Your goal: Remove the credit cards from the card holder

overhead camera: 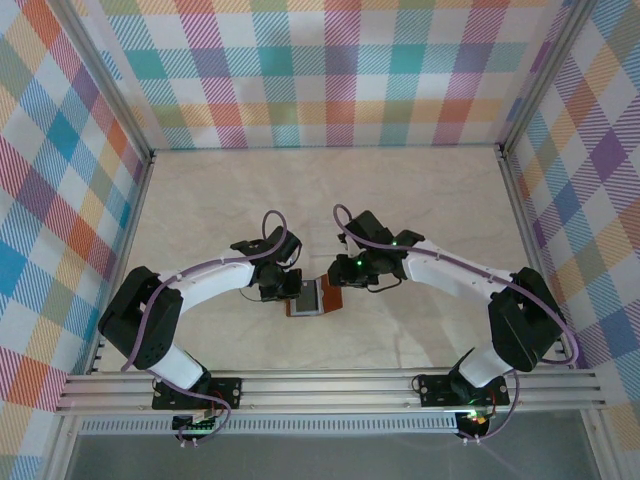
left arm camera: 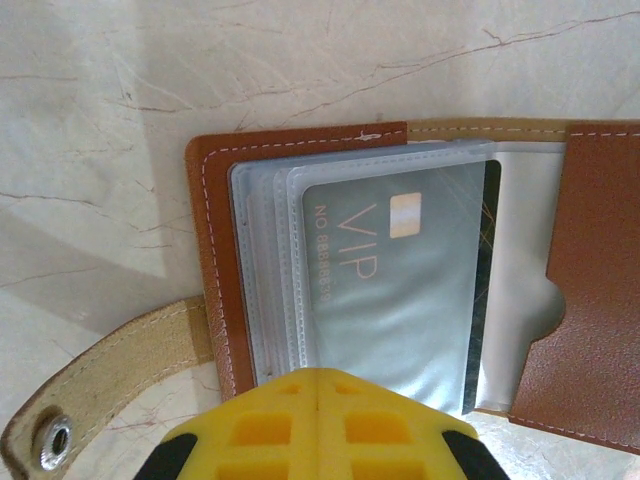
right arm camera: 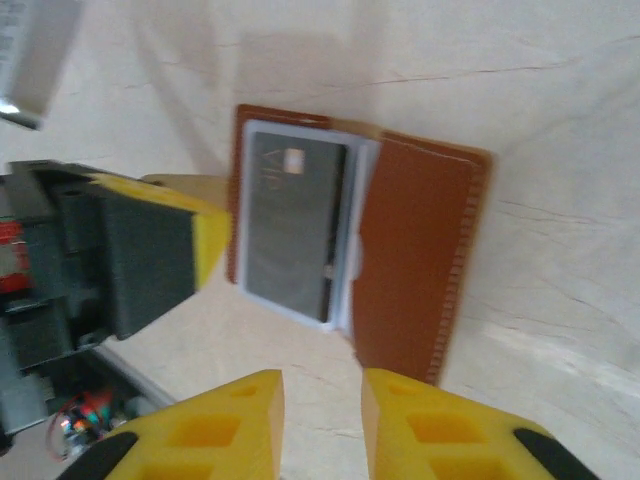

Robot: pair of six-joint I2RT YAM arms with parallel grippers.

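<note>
The holder [overhead camera: 313, 297] lies open on the table [overhead camera: 400, 200], a VIP card [left arm camera: 400, 290] still in its sleeve — nothing out yet. Left gripper [left arm camera: 320, 425] closed, empty, at its edge; right gripper [right arm camera: 322, 425] slightly parted, empty.

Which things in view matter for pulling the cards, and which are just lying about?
Job: brown leather card holder, lying open; VIP card in its clear sleeve; left claw, shut; right claw, open.
Not part of it: marbled tabletop; plaid walls.
</note>
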